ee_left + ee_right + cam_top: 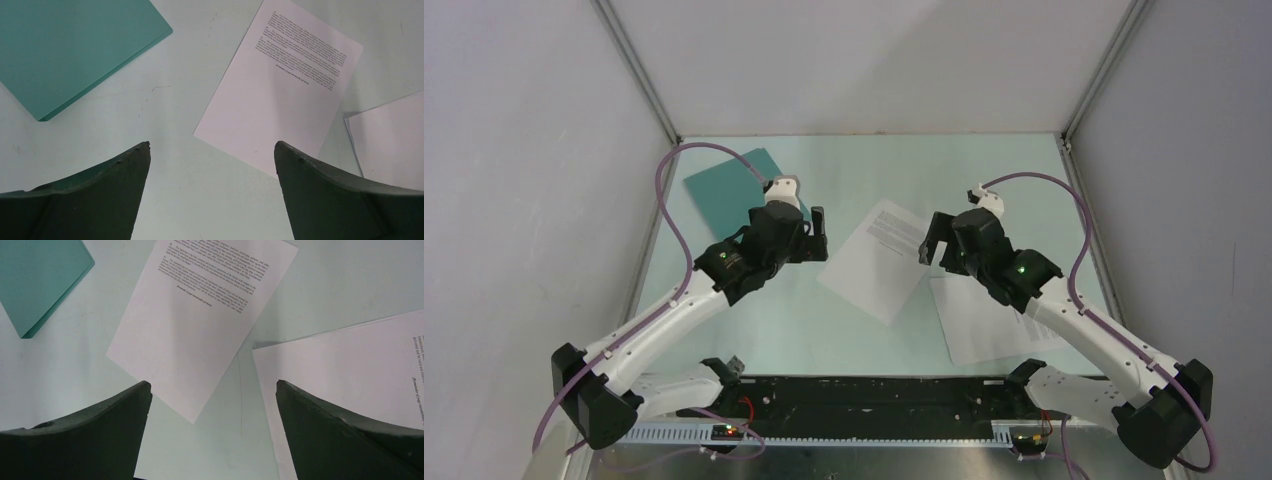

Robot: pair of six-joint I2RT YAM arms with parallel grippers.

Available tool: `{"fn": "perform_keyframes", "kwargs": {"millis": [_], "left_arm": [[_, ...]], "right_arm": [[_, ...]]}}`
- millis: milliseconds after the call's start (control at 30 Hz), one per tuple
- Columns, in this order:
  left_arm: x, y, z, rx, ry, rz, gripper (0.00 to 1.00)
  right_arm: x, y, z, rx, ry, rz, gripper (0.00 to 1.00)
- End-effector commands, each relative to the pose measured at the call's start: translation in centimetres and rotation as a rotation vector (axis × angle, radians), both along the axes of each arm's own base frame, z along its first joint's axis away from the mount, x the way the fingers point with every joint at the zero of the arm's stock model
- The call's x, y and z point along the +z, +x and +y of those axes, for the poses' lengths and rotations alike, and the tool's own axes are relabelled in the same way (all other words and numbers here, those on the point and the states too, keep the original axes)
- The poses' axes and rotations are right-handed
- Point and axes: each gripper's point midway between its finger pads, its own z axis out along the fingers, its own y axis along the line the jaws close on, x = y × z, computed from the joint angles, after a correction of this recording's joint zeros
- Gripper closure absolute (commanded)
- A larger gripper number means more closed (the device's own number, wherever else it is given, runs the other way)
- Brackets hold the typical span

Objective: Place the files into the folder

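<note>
The teal-green folder [724, 190] lay flat and closed on the pale table [984, 170], ahead and to the left of the left gripper [818, 233], apart from both papers. In the left wrist view the folder [75, 50] filled the upper left corner, one corner pointing toward the space ahead of the fingers.

The left gripper [211, 147] hung above the bare table with its jaws spread wide and nothing between them. Just ahead and to the right of it lay a printed sheet [280, 100], turned at an angle, its block of small text at the far end.

That same printed sheet [879, 262] sat between the two grippers. From the right wrist it [200, 325] lay ahead and slightly left, its near corner reaching in between the fingertips, with the folder [40, 280] further left.

The right gripper [931, 243] was likewise wide open and empty, held above the table. In its own view the right gripper [212, 385] straddled the gap between the papers.

A second sheet [984, 320] lay to the right of and under the right arm. Its corner [350, 380] came close to the first sheet without touching, text running along its right side.
</note>
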Motion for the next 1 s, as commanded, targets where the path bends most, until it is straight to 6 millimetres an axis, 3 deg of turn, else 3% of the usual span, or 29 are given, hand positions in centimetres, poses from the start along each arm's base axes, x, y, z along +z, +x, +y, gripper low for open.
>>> {"fn": "perform_keyframes", "kwargs": {"millis": [0, 367, 567, 700, 767, 867, 967], "left_arm": [[1.8, 0.4, 0.1, 0.018, -0.044, -0.051, 0.02], [1.8, 1.5, -0.8, 0.050, -0.094, -0.016, 0.02], [0.1, 5.2, 0.6, 0.201, -0.118, 0.042, 0.02], [-2.9, 8.3, 1.0, 0.264, -0.104, 0.120, 0.02], [-3.6, 9.3, 2.7, 0.338, -0.114, 0.131, 0.02], [-4.8, 10.4, 7.3, 0.527, -0.184, 0.158, 0.02], [-5.1, 10.3, 12.8, 0.722, -0.196, 0.125, 0.02]], "right_arm": [[0.9, 0.3, 0.2, -0.011, 0.035, -0.030, 0.00], [0.9, 0.3, 1.2, 0.021, 0.067, -0.019, 0.00], [1.3, 2.2, 4.2, 0.085, 0.167, -0.039, 0.00], [0.5, 3.7, 5.7, 0.100, 0.219, -0.020, 0.00], [-0.3, 4.4, 6.0, 0.106, 0.230, 0.000, 0.00], [-1.6, 5.0, 6.5, 0.118, 0.231, 0.026, 0.00], [-2.1, 5.8, 8.1, 0.166, 0.272, 0.032, 0.00]]}}
